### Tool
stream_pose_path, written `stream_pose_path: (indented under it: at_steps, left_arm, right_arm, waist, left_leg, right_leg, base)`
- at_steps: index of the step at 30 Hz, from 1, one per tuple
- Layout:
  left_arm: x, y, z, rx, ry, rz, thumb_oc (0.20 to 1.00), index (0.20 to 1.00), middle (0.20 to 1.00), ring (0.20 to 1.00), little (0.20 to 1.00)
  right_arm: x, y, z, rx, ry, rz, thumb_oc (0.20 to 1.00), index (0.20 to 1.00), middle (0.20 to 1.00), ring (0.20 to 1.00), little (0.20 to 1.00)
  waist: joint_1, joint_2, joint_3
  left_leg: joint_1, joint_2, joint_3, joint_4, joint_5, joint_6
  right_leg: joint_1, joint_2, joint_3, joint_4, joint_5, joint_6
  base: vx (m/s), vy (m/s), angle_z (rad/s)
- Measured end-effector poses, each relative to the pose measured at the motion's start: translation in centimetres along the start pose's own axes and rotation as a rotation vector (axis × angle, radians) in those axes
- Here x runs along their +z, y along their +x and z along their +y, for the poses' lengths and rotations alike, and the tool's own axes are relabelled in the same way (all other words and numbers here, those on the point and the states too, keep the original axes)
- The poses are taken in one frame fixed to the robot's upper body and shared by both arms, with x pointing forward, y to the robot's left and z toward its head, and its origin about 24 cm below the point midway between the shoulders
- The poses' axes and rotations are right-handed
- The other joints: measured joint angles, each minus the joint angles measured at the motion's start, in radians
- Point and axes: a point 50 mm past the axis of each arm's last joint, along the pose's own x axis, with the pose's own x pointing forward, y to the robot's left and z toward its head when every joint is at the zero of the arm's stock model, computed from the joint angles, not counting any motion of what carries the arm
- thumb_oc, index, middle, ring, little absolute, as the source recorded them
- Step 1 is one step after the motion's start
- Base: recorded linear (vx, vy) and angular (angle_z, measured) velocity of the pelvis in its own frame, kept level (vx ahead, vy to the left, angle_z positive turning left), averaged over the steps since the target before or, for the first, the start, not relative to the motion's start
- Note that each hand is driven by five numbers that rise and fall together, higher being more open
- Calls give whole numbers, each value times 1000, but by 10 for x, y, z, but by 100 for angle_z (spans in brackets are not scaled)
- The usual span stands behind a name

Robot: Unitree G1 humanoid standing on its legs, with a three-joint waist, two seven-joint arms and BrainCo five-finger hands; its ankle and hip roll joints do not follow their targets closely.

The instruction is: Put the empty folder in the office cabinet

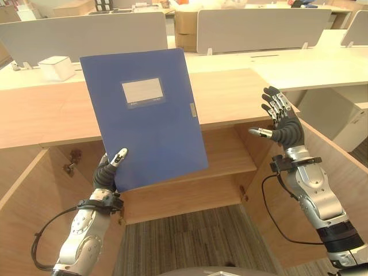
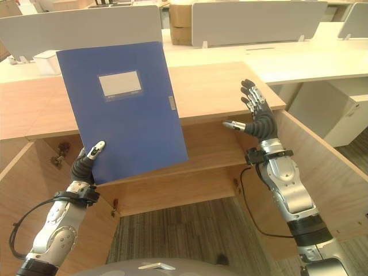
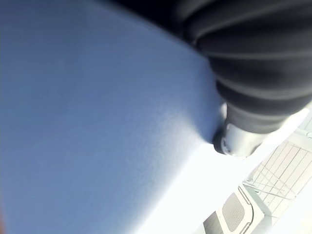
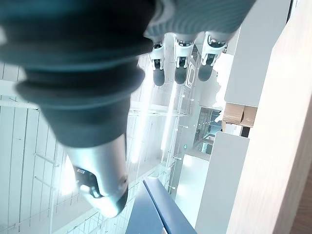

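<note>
A blue folder with a pale label stands upright and slightly tilted in front of the open wooden cabinet. My left hand pinches its lower left corner, thumb on the front face; the folder's blue surface lies close against that hand in the left wrist view. My right hand is raised to the right of the folder, apart from it, fingers spread and straight, holding nothing. The cabinet's shelf shows behind and below the folder.
The cabinet's doors stand swung out at both sides, the right door beside my right arm. A white box sits on the pale desk behind. Grey desk partitions run along the back. Striped carpet lies below.
</note>
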Motion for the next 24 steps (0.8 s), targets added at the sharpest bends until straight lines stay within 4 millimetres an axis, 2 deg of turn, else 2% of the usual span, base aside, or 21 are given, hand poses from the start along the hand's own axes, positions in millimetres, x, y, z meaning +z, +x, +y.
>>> stream_pose_path:
  at_steps: [3,6,9,13,16,19,24]
  left_arm:
    - [4,0,3,-12,37,14,200,200,200,200,200]
    - [12,2,6,-44,105,33,200,200,200,200,200]
    - [19,2,8,-61,147,41,200,200,200,200,200]
    - [23,4,9,-90,224,66,200,200,200,200,200]
    - [24,5,9,-94,227,63,200,200,200,200,200]
    - [22,9,4,-120,218,64,200,200,200,200,200]
    - [17,15,-7,-188,198,70,200,200,200,200,200]
  right_arm:
    - [2,12,2,16,22,-20,1000,1000,1000,1000,1000]
    - [-13,26,6,53,82,58,1000,1000,1000,1000,1000]
    - [-23,24,15,104,140,120,1000,1000,1000,1000,1000]
    - [-35,20,35,197,230,199,1000,1000,1000,1000,1000]
    - [-39,19,36,210,259,225,1000,1000,1000,1000,1000]
    - [-55,20,35,181,286,292,1000,1000,1000,1000,1000]
    - [-71,19,48,165,392,357,1000,1000,1000,1000,1000]
  waist:
    - [4,-4,-2]
    - [15,-15,-5]
    - [36,-24,-4]
    - [40,-36,-3]
    - [40,-41,-1]
    - [42,-41,-1]
    - [43,-37,2]
  left_leg:
    - [1,0,-1,0,2,-3]
    - [1,1,0,0,3,-5]
    - [-2,0,-3,1,5,-8]
    - [-4,1,-8,1,5,-8]
    - [-1,1,-10,1,5,-9]
    - [-4,1,-11,1,5,-9]
    - [-1,2,-14,1,6,-9]
  right_leg:
    - [1,0,-1,0,0,0]
    - [1,1,-1,0,0,0]
    - [0,0,-3,0,0,0]
    - [0,0,-9,1,0,0]
    - [0,-1,-11,2,0,0]
    - [2,-1,-12,1,0,0]
    - [2,1,-16,0,1,-1]
  base:
    - [0,0,0]
    - [0,0,0]
    - [-5,-6,2]
    - [-2,-4,3]
    - [0,0,0]
    - [0,0,0]
    - [0,0,0]
